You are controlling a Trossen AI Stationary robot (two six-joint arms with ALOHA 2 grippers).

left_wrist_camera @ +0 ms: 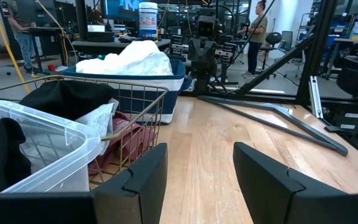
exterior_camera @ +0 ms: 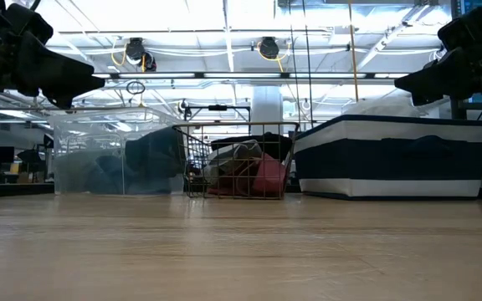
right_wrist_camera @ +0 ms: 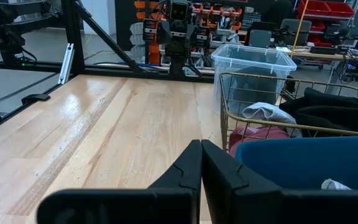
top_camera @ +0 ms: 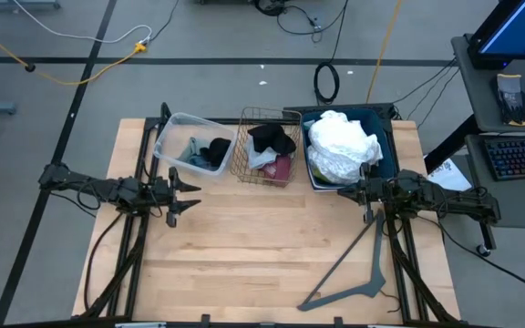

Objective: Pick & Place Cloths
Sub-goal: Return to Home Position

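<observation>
Dark fingers of the left gripper [left_wrist_camera: 199, 163] fill the foreground of its wrist view. They are set well apart, with bare tabletop [left_wrist_camera: 210, 143] showing between them. The high view places this gripper in front and to the left of the basket [top_camera: 244, 164], above the wood. The right gripper [right_wrist_camera: 201, 163] has its fingers pressed together on nothing and hangs in front and to the right of the basket.

Just left of the basket stands the clear bin [top_camera: 162, 138], holding a teal cloth [top_camera: 192, 148] and a black cloth [top_camera: 217, 150]. Inside the basket lie a second black cloth [top_camera: 272, 138], a grey cloth [top_camera: 262, 160] and a maroon cloth [top_camera: 282, 169]. The low view shows the maroon one through the wire. Just right of the basket, the blue bin [top_camera: 388, 132] carries the heaped white cloth [top_camera: 343, 146], which is seen whole only from above. A hanger [top_camera: 358, 264] lies well in front of the basket, to its right.
</observation>
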